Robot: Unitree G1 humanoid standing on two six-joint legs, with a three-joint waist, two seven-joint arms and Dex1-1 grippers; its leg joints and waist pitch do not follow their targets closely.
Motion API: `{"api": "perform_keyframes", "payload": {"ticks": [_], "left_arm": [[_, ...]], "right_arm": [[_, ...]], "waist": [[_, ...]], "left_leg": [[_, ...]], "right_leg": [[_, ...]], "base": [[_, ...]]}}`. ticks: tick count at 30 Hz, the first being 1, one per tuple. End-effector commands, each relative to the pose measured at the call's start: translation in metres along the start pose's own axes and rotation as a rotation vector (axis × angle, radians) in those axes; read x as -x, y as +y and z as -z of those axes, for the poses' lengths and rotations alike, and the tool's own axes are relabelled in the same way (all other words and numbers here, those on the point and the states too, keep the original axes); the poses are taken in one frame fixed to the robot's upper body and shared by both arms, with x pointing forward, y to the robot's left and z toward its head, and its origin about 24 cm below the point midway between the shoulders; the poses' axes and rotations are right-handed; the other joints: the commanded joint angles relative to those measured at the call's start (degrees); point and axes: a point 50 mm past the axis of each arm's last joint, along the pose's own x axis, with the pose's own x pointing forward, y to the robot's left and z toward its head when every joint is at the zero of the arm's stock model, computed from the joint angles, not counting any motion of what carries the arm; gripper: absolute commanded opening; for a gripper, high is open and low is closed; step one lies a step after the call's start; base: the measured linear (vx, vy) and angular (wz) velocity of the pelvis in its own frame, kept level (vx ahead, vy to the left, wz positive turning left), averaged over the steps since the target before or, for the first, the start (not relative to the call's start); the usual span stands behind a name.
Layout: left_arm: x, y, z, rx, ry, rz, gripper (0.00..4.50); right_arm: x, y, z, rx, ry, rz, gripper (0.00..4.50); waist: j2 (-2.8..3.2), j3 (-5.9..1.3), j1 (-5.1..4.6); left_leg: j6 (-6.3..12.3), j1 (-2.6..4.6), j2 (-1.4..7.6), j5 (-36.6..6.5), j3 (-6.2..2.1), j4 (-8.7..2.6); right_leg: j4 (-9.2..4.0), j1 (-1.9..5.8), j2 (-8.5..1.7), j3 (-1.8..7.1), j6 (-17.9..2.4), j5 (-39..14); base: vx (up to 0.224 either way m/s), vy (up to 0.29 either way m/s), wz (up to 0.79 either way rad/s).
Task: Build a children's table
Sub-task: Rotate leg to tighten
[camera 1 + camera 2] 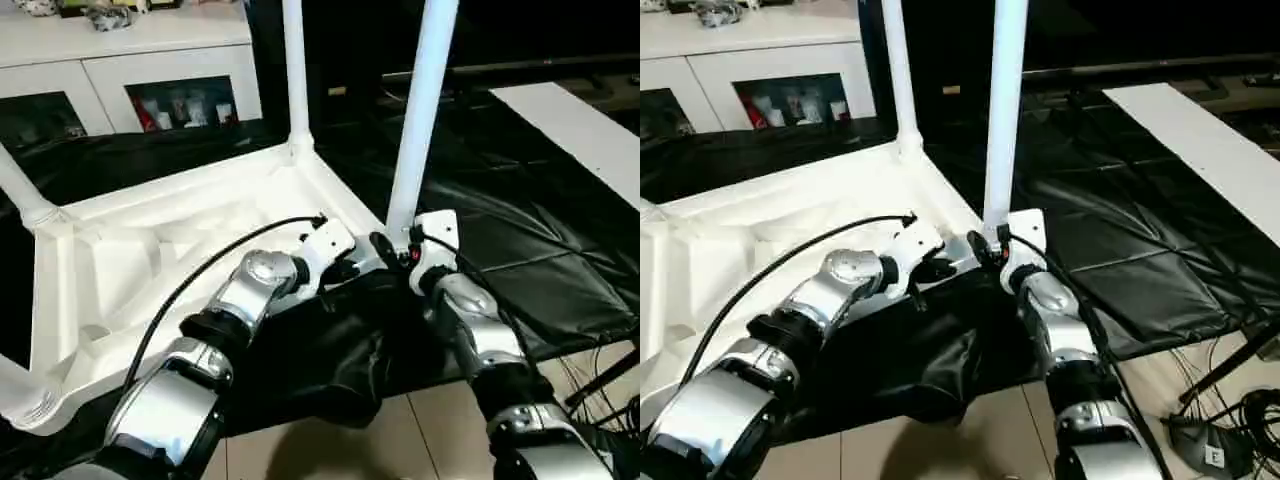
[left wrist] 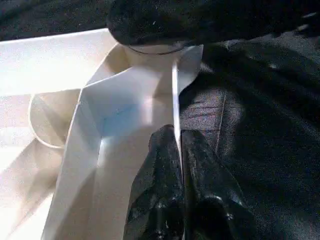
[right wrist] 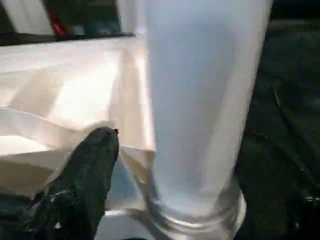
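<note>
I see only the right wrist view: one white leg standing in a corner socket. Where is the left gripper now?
Observer: The left gripper has its jaws shut on the thin rim of the tabletop, right beside that leg.
Operator: Is any other leg in place?
Observer: Yes, a second leg stands upright in the far corner socket.
Operator: What lies under the table?
Observer: A black sheet, spread wide to the right.
</note>
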Motion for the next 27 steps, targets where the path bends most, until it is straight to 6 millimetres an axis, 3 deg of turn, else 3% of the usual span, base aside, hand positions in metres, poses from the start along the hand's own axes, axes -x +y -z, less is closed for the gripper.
{"api": "perform_keyframes", "payload": {"ticks": [1, 3, 5, 6, 10, 11, 12, 13, 15, 16, 20, 24, 27], "left_arm": [[0.001, -0.003, -0.003, -0.004, -0.08, 0.022, 0.0], [0.003, -0.003, -0.004, 0.001, -0.112, 0.028, 0.0], [0.004, -0.003, -0.006, 0.004, -0.13, 0.035, 0.0], [0.014, 0.001, -0.008, 0.025, -0.182, 0.049, 0.27], [0.027, 0.002, -0.011, 0.029, -0.201, 0.104, 0.61], [0.04, 0.002, -0.01, 0.034, -0.191, 0.163, 0.69], [0.045, 0.001, -0.009, 0.035, -0.185, 0.187, 0.95], [0.049, 0.0, -0.008, 0.035, -0.18, 0.205, 1.03], [0.055, 0.0, -0.007, 0.037, -0.172, 0.221, 1.06], [0.067, -0.002, -0.004, 0.044, -0.147, 0.251, 1.06], [0.091, -0.015, 0.01, 0.052, -0.03, 0.343, 1.41], [0.097, -0.018, 0.024, 0.062, 0.059, 0.326, 1.76], [0.102, -0.021, 0.033, 0.065, 0.14, 0.286, 1.95]], "right_arm": [[0.004, 0.004, -0.008, 0.021, -0.028, -0.071, 3.65], [0.014, 0.005, -0.009, 0.036, -0.033, -0.117, 3.65], [0.019, 0.005, -0.009, 0.045, -0.032, -0.145, 3.65], [0.038, 0.008, -0.007, 0.1, -0.01, -0.241, 3.71], [0.05, 0.006, -0.008, 0.121, 0.013, -0.29, 3.74], [0.06, 0.007, -0.01, 0.119, 0.025, -0.343, 3.74], [0.062, 0.007, -0.011, 0.115, 0.03, -0.364, 3.74], [0.065, 0.008, -0.012, 0.114, 0.035, -0.381, 3.74], [0.067, 0.009, -0.012, 0.124, 0.046, -0.407, 3.74], [0.071, 0.011, -0.014, 0.135, 0.06, -0.458, 3.74], [0.063, 0.015, -0.021, 0.099, 0.026, -0.484, 3.74], [0.043, 0.021, -0.021, 0.082, 0.006, -0.447, 3.74], [0.029, 0.028, -0.022, 0.058, 0.004, -0.447, 3.74]], "waist": [[-1.17, -3.2, 0.31], [-1.11, -3.5, 0.3], [-1.4, -3.37, 0.42], [-1.29, -3.2, 0.69], [-0.9, -3.52, 0.96], [-0.7, -3.37, 1.04], [-1.03, -3.32, 1.3], [-0.82, -3.17, 1.23], [-0.69, -3.15, 1.1], [-0.77, -3.02, 1.23], [-0.66, -2.96, 1.11], [-1.01, -2.74, 0.86], [-1.18, -3.0, 0.86]], "left_leg": [[3.98, 0.12, 0.2, -15.1, 0.49, -3.68], [4.68, -0.12, 0.27, -12.75, 0.43, -3.59], [5.07, -0.17, 0.24, -12.52, 0.52, -3.55], [5.36, -0.21, 0.31, -12.41, 0.47, -3.64], [5.21, -0.07, 0.7, -11.82, 0.45, -3.66], [4.98, 0.01, 0.8, -12.1, 0.42, -3.83], [5.32, -0.08, 1.06, -11.55, 0.35, -3.93], [5.64, -0.07, 0.9, -11.74, 0.52, -3.9], [5.19, 0.13, 0.85, -12.46, 0.53, -3.93], [4.18, 0.28, 0.98, -13.77, 0.53, -4.11], [3.08, 0.37, 0.98, -14.2, 0.5, -4.27], [1.62, 0.31, 0.71, -14.85, 0.55, -4.41], [1.15, 0.32, 0.68, -12.8, 0.45, -4.22]], "right_leg": [[-4.78, 2.77, -1.47, 1.15, -11.11, -15.57], [-4.16, 2.94, -1.49, 1.14, -12.34, -11.33], [-4.22, 3.05, -1.46, 1.13, -12.38, -11.3], [-4.28, 3.16, -1.5, 1.14, -12.16, -11.63], [-3.87, 2.86, -1.49, 1.15, -13.85, -8.75], [-3.76, 2.89, -1.45, 1.14, -14.24, -8.4], [-3.47, 3.29, -1.6, 1.28, -14.54, -6.97], [-3.54, 2.87, -1.36, 1.29, -14.48, -7.19], [-3.68, 2.77, -1.34, 1.25, -14.39, -8.32], [-3.71, 2.85, -1.47, 1.33, -14.07, -10.66], [-3.7, 2.44, -1.4, 1.39, -13.25, -12.19], [-3.89, 2.16, -1.25, 1.39, -12.07, -14.49], [-3.32, 2.32, -1.39, 1.47, -12.27, -12.26]], "base": [[0.0, 0.0, 0.0], [0.0, 0.0, 0.0], [0.0, 0.0, 0.0], [0.0, 0.0, 0.0], [0.0, 0.0, 0.0], [0.0, 0.0, 0.0], [0.0, 0.0, 0.0], [0.0, 0.0, 0.0], [0.0, 0.0, 0.0], [0.0, 0.0, 0.0], [0.0, 0.0, 0.0], [0.0, 0.0, 0.0], [0.0, 0.0, 0.0]]}}
